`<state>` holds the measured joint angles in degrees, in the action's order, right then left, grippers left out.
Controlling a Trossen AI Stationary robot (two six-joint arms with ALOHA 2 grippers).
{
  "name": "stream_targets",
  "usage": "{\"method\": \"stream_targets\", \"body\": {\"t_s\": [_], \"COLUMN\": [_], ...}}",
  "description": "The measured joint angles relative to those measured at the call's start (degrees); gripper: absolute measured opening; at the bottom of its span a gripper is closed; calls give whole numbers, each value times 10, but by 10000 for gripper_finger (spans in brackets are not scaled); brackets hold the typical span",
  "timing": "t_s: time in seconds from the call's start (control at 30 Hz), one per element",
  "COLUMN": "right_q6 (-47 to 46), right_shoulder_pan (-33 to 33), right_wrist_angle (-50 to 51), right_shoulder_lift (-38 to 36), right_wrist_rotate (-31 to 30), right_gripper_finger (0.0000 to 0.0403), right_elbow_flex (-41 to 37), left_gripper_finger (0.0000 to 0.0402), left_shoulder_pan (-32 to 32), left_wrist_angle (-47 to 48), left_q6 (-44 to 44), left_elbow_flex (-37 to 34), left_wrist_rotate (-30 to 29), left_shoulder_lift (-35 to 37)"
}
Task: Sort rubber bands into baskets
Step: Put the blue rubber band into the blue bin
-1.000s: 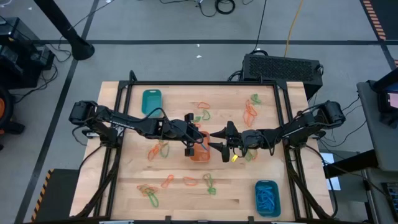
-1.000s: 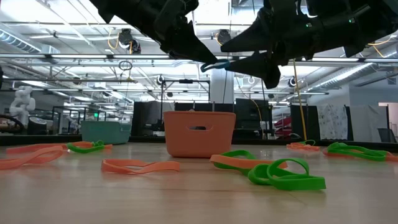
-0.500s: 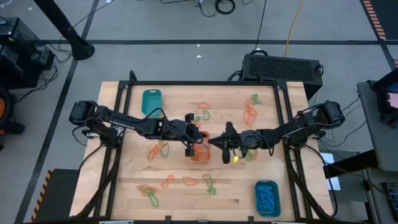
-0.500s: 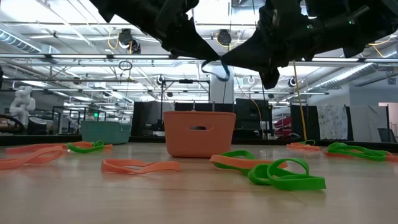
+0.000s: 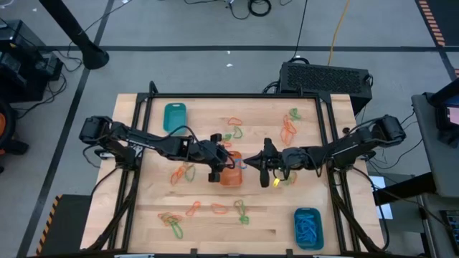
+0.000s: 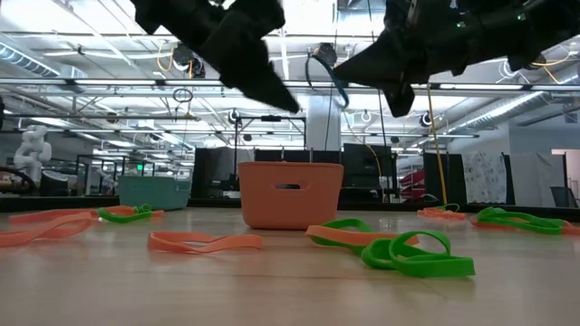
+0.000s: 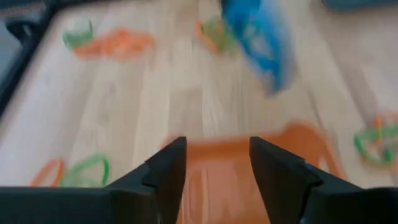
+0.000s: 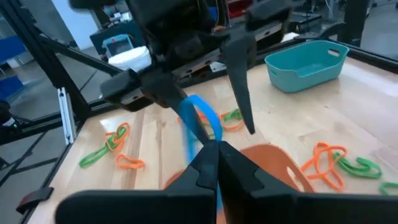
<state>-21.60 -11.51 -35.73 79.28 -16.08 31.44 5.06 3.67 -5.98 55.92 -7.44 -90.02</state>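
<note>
**Blue band held over the orange basket**

Both arms met at mid-table. The right gripper (image 5: 252, 161) was pinched shut on a blue band (image 6: 330, 77), which hung in the air above the orange basket (image 5: 231, 174); the right wrist view showed the loop (image 8: 200, 121) rising from the closed fingertips. The left gripper (image 5: 217, 163) sat just beside it over the basket's other edge, its fingers (image 7: 166, 177) spread apart and holding nothing, the blue band (image 7: 260, 40) blurred ahead of them.

The orange basket stood at the table's centre. One teal basket (image 5: 174, 115) stood near the far left corner. The other teal basket (image 5: 308, 228), at the near right corner, held blue bands. Orange and green bands (image 5: 188, 172) lay scattered over the table (image 5: 158, 208): left of the orange basket, near the front edge, and toward the far right.
</note>
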Motion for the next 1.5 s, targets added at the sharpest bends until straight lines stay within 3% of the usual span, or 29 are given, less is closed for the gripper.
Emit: {"method": "stream_targets", "body": {"t_s": [0.2,0.4,0.63,0.83,1.03,1.3,1.5], "right_q6": [-52,-165,-361,-612,-795,-895,-890], "right_shoulder_pan": [-21,-59,-143,-235,-313,-340,-340], "right_wrist_angle": [131,219,239,334,501,581,584], "right_shoulder_lift": [-70,-120,-153,-154,-153,-153,-153], "right_wrist_rotate": [63,172,280,289,312,315,315], "right_gripper_finger": [0,0,0,0,0,0,6], "right_elbow_flex": [0,0,0,0,0,0,0], "left_gripper_finger": [202,198,198,198,198,198,198], "left_shoulder_pan": [4,34,60,67,67,67,67], "left_wrist_angle": [112,111,-15,-150,-165,-166,-170], "left_q6": [37,42,72,69,66,67,72], "left_elbow_flex": [-2,-60,-180,-267,-280,-280,-280], "left_wrist_rotate": [10,-16,-68,-69,-67,-43,-40], "left_shoulder_lift": [24,104,223,271,275,275,275]}}
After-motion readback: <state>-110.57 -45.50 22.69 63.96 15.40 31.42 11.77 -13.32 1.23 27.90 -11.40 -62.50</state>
